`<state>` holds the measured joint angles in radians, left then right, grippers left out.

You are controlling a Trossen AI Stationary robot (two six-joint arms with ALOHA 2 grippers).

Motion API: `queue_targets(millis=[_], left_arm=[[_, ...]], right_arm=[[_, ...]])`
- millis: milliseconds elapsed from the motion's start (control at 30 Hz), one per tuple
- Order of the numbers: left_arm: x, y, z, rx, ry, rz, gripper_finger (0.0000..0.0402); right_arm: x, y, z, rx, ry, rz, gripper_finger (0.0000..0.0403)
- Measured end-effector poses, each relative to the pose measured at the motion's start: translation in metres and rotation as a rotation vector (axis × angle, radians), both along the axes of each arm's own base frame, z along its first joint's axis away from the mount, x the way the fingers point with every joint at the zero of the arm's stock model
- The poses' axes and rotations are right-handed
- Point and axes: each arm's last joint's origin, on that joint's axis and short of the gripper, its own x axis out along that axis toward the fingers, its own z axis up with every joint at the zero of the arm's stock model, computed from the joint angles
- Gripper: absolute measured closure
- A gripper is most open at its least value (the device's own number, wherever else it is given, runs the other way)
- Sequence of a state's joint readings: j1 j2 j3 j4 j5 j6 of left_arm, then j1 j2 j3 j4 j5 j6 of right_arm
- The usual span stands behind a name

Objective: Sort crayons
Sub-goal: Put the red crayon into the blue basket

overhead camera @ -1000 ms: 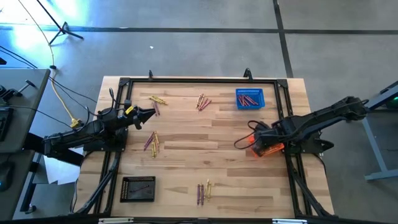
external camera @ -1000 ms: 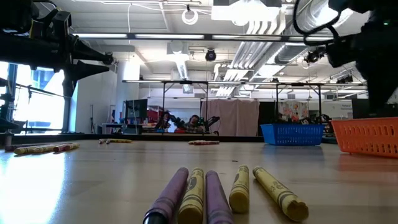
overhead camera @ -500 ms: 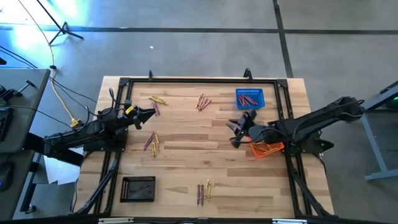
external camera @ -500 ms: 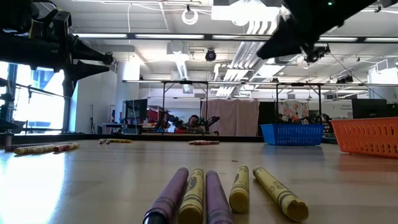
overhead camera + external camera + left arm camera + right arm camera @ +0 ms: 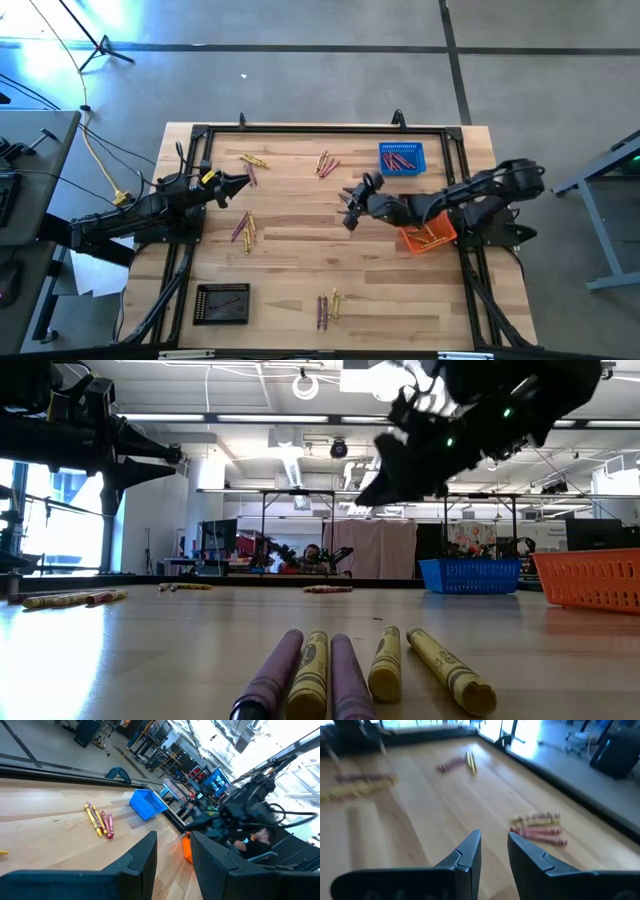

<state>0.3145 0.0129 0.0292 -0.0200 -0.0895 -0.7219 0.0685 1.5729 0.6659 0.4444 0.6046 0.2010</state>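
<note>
Right gripper (image 5: 350, 207) at frame centre above the table (image 5: 300, 260), jaws slightly apart, nothing between them. Left gripper (image 5: 243, 182) at left edge, jaws narrowly spread, empty. Crayons (image 5: 327, 163) scattered in small clusters: upper centre, left of centre, bottom centre. Red ones in blue basket (image 5: 401, 158), upper right; orange basket (image 5: 428, 238) beside right arm.

Bright, even ceiling light; glare washes out only parts of both wrist views. In the right wrist view the claw (image 5: 385, 475) is sharp, but crayons (image 5: 357, 787) beyond it are motion-blurred.
</note>
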Motion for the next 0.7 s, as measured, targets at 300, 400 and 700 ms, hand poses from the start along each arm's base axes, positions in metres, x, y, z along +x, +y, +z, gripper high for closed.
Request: queue_targets(millis=[300,400,700], left_arm=[[0.0,0.0,0.0,0.0,0.0,0.0,0.0296],[0.0,0.0,0.0,0.0,0.0,0.0,0.0296],[0.0,0.0,0.0,0.0,0.0,0.0,0.0296]], right_arm=[[0.023,-0.056,0.002,0.01,0.225,0.031,0.032],[0.028,-0.074,0.018,-0.039,0.364,0.042,0.032],[0.052,-0.126,0.036,-0.153,0.633,0.269,0.032]])
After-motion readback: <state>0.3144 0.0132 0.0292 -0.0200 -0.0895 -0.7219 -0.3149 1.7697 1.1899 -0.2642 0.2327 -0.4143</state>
